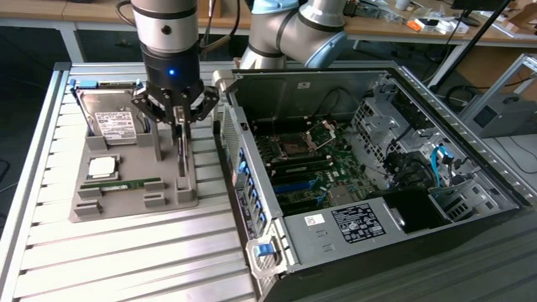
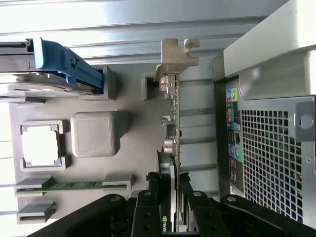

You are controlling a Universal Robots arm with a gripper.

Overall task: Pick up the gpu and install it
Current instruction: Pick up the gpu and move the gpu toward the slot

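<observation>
The gpu [image 1: 180, 150] is held on edge above its slot at the side of the grey tray [image 1: 126, 202] nearest the computer case. In the wrist view the gpu [image 2: 174, 123] is a thin card seen edge-on, with a silver end bracket [image 2: 175, 54] at its far end. My gripper [image 1: 178, 116] hangs straight down over it, one finger on each face of the card. The wrist view shows my gripper [image 2: 169, 200] with black fingers [image 2: 148, 205] pressed against both sides of the card's near end. The card's lower edge is clear of the tray [image 2: 133, 148].
The tray also carries a hard drive [image 1: 113, 119] with blue rails, a square processor [image 1: 102, 167] and a green memory stick [image 1: 126, 186]. The open computer case [image 1: 336, 157] lies just to the exterior view's right, its perforated rear wall [image 2: 266, 153] close beside the card.
</observation>
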